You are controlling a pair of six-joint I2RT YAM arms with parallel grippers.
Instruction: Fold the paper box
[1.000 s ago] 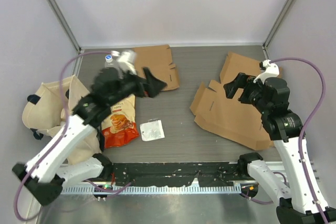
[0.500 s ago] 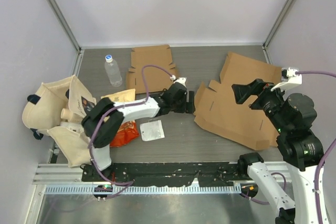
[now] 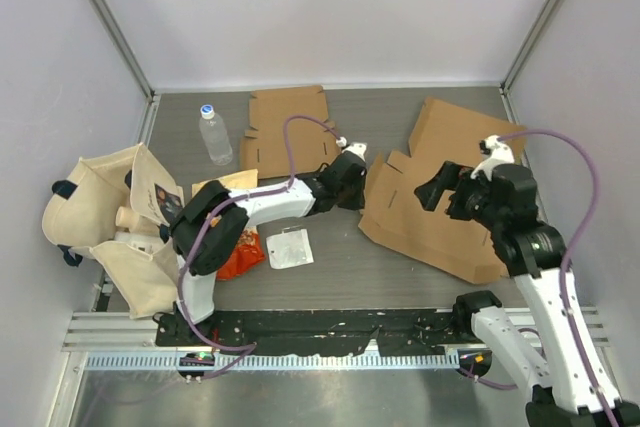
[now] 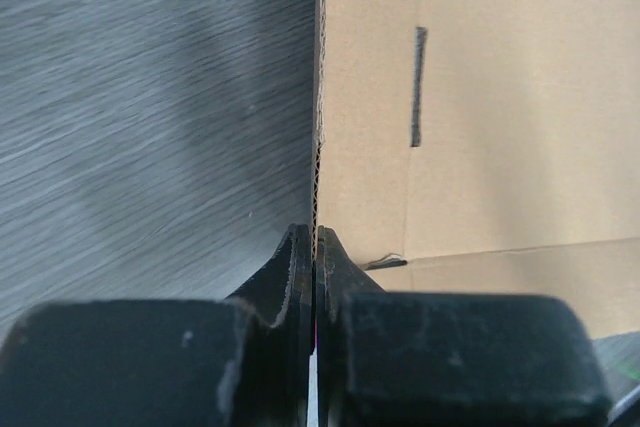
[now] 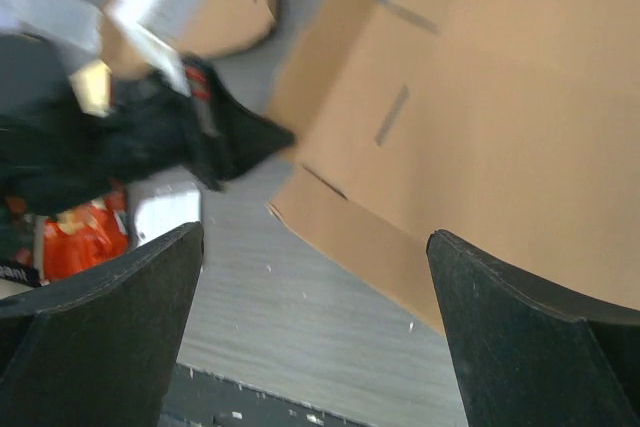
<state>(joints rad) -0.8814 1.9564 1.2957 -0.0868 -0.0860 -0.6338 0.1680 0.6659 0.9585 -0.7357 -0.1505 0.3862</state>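
One cloth bag [image 3: 95,212], one bottle [image 3: 214,134], one spare cardboard sheet [image 3: 288,130] on the worktop [image 3: 335,272], then left fingers [image 3: 357,191] pinched shut on the left edge of the flat paper box [image 3: 435,227] at right, the clamped corrugated edge visible only from the left wrist, and right fingers [image 3: 432,189] spread wide, empty, above it.

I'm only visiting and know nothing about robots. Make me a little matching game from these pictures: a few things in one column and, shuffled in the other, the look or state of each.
Things
1. left gripper
2. right gripper
3. water bottle
4. snack bag

Look or state
A. clear, with a blue cap
B. jaws wide open
C. orange, lying flat
D. shut on the edge of the flat cardboard box

Pairs: 1-D, 2-B, 3-A, 4-C
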